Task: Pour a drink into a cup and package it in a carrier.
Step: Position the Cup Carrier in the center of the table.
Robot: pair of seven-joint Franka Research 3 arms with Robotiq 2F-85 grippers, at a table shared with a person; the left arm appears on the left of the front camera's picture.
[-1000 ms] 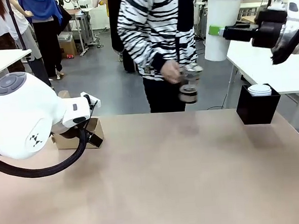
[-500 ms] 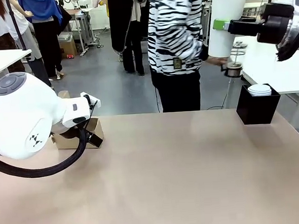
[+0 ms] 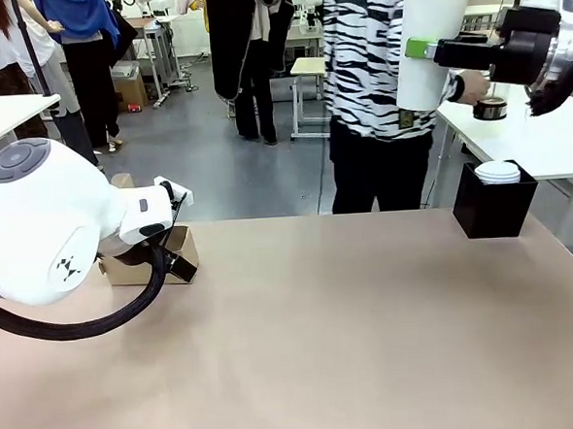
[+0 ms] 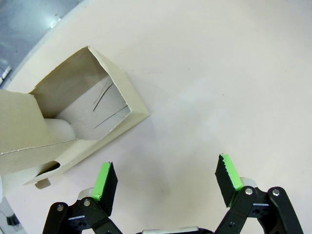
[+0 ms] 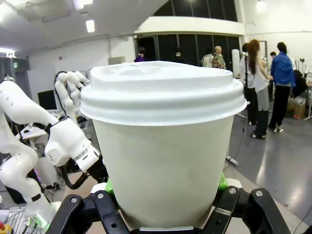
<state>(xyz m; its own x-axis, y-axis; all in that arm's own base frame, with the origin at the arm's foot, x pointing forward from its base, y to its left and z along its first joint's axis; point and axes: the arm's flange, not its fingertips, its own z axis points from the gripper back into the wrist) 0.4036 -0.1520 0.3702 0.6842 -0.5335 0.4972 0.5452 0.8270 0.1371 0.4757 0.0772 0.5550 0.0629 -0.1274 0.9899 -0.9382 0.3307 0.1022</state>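
- Two sets of fingers, two states: my right fingers (image 3: 430,48) are clamped on the cup (image 3: 437,16), a green pad on either side of its wall. My left fingers (image 4: 166,178) stand wide apart with nothing between them.
- The cup wears a white lid (image 5: 163,92) and hangs high at the far right, above the worktop (image 3: 352,327). The carrier (image 4: 73,97) sits at the worktop's left edge, just beside my left fingers and well apart from the cup.
- Whether any drink is inside I cannot tell; the paper wall hides it. I judge the pour done, since the lid is on, with only the packing left.
- Too hard a squeeze would buckle the soft paper wall and could pop the lid; too light a hold and a full cup could slide down through my pads.
- Any tilt on the long carry across could push liquid out at the lid.
- A person (image 3: 375,63) stands right behind the cup, one hand (image 3: 470,87) near my right wrist. A quick swing could strike that hand.
- A low path risks clipping the black box (image 3: 491,217) of lids below.
- The carrier looks like light cardboard, so a cup base catching a slot edge could shove or tip it. My left arm crowds that spot too, so my two arms could collide.
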